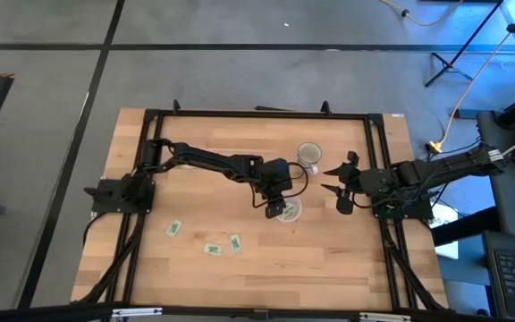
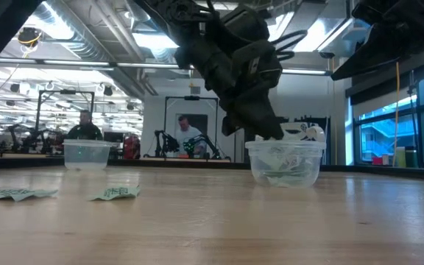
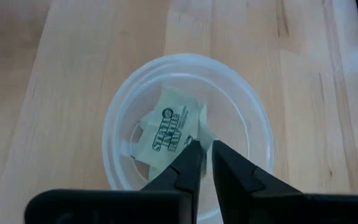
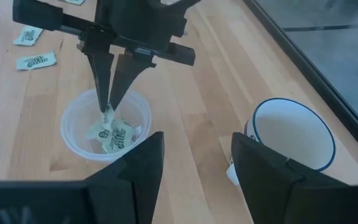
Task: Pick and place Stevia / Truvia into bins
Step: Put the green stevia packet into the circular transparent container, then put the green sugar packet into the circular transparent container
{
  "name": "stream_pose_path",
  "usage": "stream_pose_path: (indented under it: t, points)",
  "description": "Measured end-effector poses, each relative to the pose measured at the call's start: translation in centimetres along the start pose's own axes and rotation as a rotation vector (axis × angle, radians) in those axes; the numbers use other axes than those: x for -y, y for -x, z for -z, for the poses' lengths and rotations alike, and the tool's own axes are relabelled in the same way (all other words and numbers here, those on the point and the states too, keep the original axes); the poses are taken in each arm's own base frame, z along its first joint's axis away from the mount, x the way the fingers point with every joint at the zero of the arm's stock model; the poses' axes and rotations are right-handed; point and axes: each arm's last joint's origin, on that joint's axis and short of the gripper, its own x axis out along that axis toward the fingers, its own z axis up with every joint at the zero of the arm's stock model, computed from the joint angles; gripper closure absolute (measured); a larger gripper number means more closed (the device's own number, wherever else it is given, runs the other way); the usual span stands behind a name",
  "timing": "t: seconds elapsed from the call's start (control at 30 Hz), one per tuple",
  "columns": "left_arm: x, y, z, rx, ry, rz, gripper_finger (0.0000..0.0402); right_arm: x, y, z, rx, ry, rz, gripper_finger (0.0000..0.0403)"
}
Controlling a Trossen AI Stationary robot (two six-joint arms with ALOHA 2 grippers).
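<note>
My left gripper points down into a clear plastic cup, shut on a pale green Stevia sachet. In the right wrist view the same cup holds a few sachets, with the left fingers inside it. Three more sachets lie flat on the wood nearer the left. A second clear cup stands farther off in the low view. My right gripper hovers open to the cup's right, touching nothing. My left gripper pinches the printed sachet by one corner between its two fingertips. The fingers come from above, pointing down inside the cup. The sachet slopes down from the tips, and its lower part rests on the cup's bottom among the other sachets.
A white ceramic mug stands just beyond the cup, near the right gripper. A black frame borders the table. Bare wood stretches along the near edge. People sit in the room behind the table.
</note>
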Motion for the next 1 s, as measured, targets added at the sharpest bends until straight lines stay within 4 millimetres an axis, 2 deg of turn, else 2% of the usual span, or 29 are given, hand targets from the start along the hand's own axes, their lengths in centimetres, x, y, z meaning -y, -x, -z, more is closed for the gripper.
stream_pose_path:
  t: [0.37, 0.5, 0.73, 0.87, 1.0]
  points:
    - [-0.1, 0.7, -0.5, -0.017, -0.005, -0.025, 0.0348, 0.0, 0.0, 0.0, -0.001, -0.003, 0.000, 0.0211]
    - [-0.1, 1.2, -0.8, -0.039, -0.063, -0.101, 0.0347, 0.0, 0.0, 0.0, -0.002, -0.003, 0.000, 0.0211]
    - [0.6, 3.0, -2.8, -0.045, -0.212, -0.268, 0.0347, 0.0, 0.0, 0.0, -0.003, -0.009, 0.001, 0.0211]
    - [1.4, 5.4, -4.0, -0.058, -0.319, -0.357, 0.0347, 0.0, 0.0, 0.1, -0.014, -0.020, 0.003, 0.0211]
    - [2.8, 8.7, -4.0, -0.067, -0.339, -0.431, 0.0347, 0.1, 0.0, 0.4, -0.038, -0.033, 0.007, 0.0211]
